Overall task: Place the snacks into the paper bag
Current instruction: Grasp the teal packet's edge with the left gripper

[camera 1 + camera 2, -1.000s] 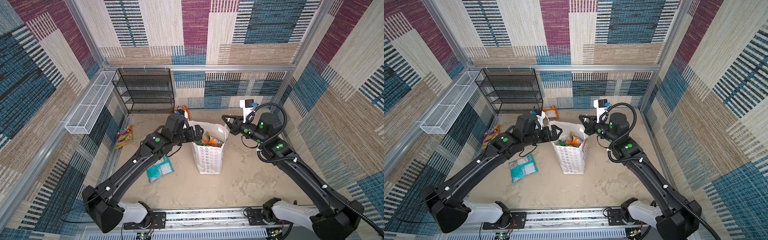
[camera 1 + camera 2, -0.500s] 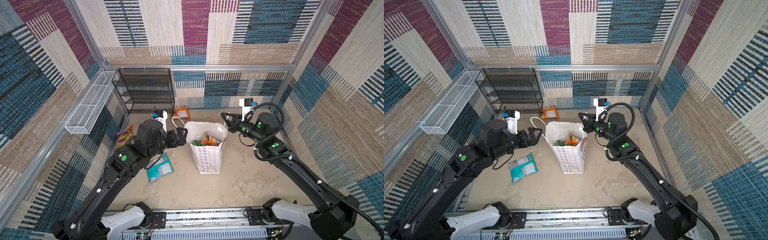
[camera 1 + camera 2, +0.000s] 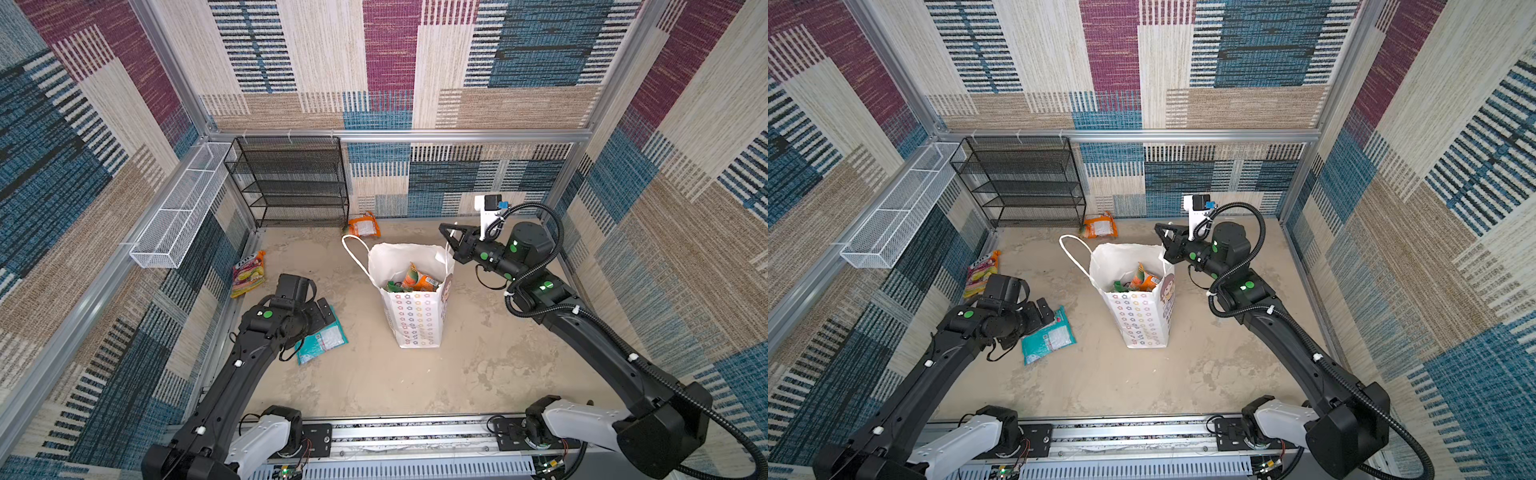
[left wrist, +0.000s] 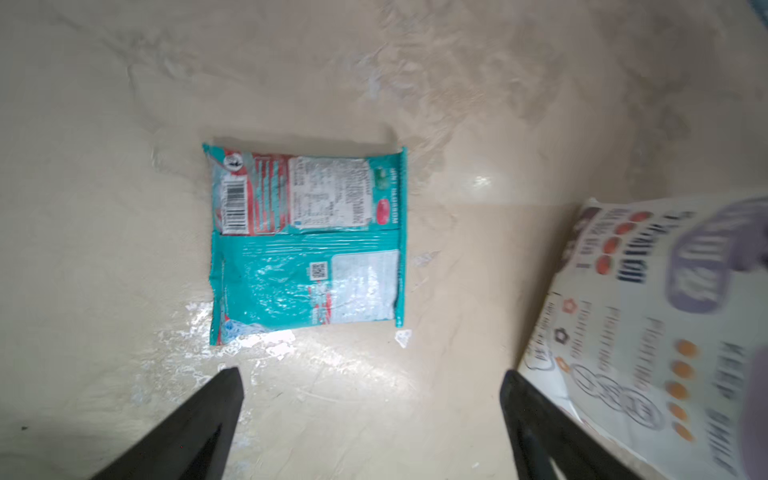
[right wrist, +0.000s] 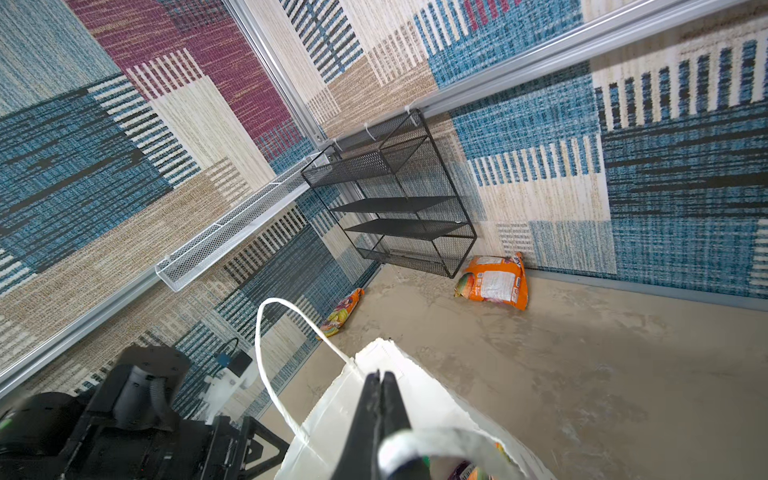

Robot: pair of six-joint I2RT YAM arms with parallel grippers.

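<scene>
The white paper bag (image 3: 415,320) (image 3: 1142,320) stands upright mid-floor with several snacks (image 3: 417,280) showing in its mouth. A teal pouch (image 4: 305,241) (image 3: 322,343) lies flat on the floor left of the bag, label side up. My left gripper (image 4: 370,374) (image 3: 324,311) hovers open over its near edge, holding nothing. My right gripper (image 5: 380,374) (image 3: 441,225) is shut at the bag's far right rim, with one cord handle (image 5: 436,440) looped over its fingers. An orange pouch (image 3: 363,225) (image 5: 492,282) lies by the back wall. A pink-yellow pouch (image 3: 248,274) leans on the left wall.
A black mesh rack (image 3: 291,183) stands in the back left corner, and a white wire basket (image 3: 178,208) hangs on the left wall. The bag's other handle (image 3: 353,253) arches out to the left. The bag's side (image 4: 648,332) is close beside my left gripper's right finger.
My left arm pulled back from the bag's mouth, leftward and down, and now points at the teal pouch, jaws still open. The right gripper stayed at the rim, still shut.
</scene>
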